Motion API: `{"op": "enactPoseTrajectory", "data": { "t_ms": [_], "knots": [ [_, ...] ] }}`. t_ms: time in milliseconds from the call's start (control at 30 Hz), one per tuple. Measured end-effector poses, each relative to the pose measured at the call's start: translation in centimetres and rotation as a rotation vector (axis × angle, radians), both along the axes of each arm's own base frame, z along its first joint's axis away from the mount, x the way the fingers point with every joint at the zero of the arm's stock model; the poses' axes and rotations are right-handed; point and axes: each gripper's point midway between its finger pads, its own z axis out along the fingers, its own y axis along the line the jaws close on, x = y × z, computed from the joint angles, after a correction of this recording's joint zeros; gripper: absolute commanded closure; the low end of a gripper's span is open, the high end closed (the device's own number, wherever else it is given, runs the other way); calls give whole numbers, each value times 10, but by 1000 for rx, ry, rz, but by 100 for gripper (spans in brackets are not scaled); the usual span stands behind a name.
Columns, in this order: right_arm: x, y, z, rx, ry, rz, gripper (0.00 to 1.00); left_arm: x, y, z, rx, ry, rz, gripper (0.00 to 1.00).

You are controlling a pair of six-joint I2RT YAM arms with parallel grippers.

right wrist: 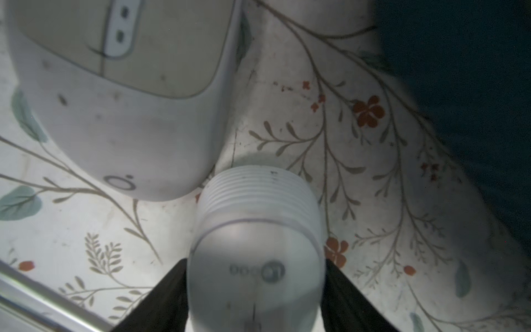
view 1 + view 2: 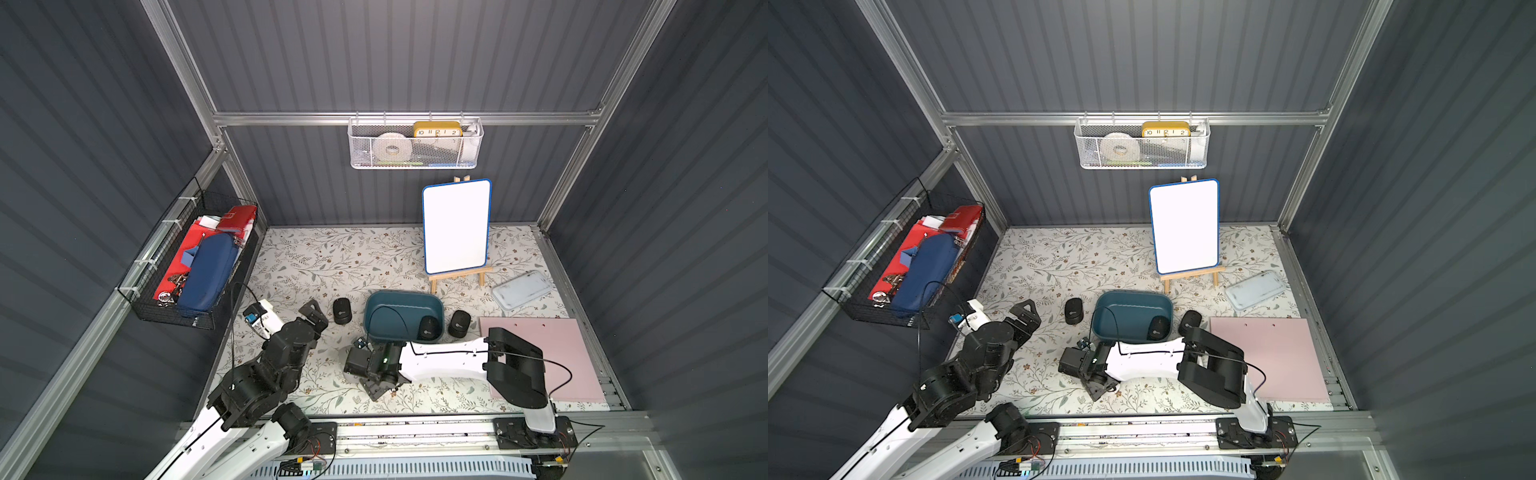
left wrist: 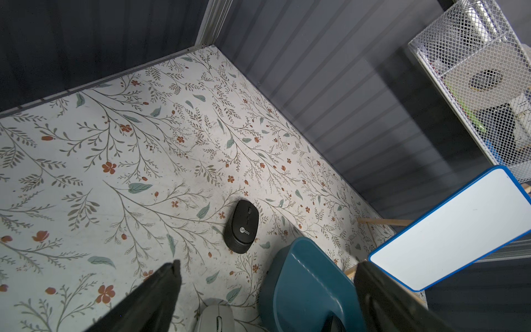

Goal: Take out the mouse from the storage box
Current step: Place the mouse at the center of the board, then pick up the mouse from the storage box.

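Between the right fingers: a white mouse, down at the floral table and outside the storage box. Fingers close against both its flanks; cannot tell whether clamped or merely alongside. Just past the fingertips, nearly touching the white mouse's ridged end: a larger grey mouse. On the opposite side of the fingers, near: the box's teal wall.

Left fingers wide apart, holding nothing. Ahead of them, a black mouse on the table; beside one of them, the box rim.

Past the teal wall, off to the side of the right fingers: a second black mouse, tucked into a corner inside the box. Just outside that wall, a third black mouse.

Possible trouble from here:
- Dragging or flipping the white mouse by lifting away with the fingers not yet clear of it.
- Shoving it into the grey neighbour through any sideways drift.
- Catching the low wall when reaching in for the boxed one.
- Pinching wall and mouse together in that tight corner, and so tipping or sliding the tub.
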Motion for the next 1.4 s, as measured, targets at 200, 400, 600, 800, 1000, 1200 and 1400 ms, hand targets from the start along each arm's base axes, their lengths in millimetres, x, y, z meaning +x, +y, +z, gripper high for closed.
{"op": "enactPoseTrajectory", "data": {
  "t_ms": [200,400,600,800,1000,1200,1400],
  "knots": [
    [4,-6,2,-26,-29,3,20,0,0,1,-2,-2,0,1],
    [13,-9,28,-5,-96,2,20,4,-4,4,14,8,-4,1],
    [29,-28,95,99,-249,2,20,13,-18,8,25,7,-44,0],
    [56,-72,145,151,-401,-86,19,33,-53,5,39,25,-151,1],
    [85,-150,157,141,-521,-270,18,69,-115,-5,118,88,-320,1],
    [101,-234,164,172,-596,-497,15,93,-204,-55,188,211,-592,1],
    [105,-276,149,137,-632,-613,13,87,-260,-114,234,352,-838,1]
  ]
}}
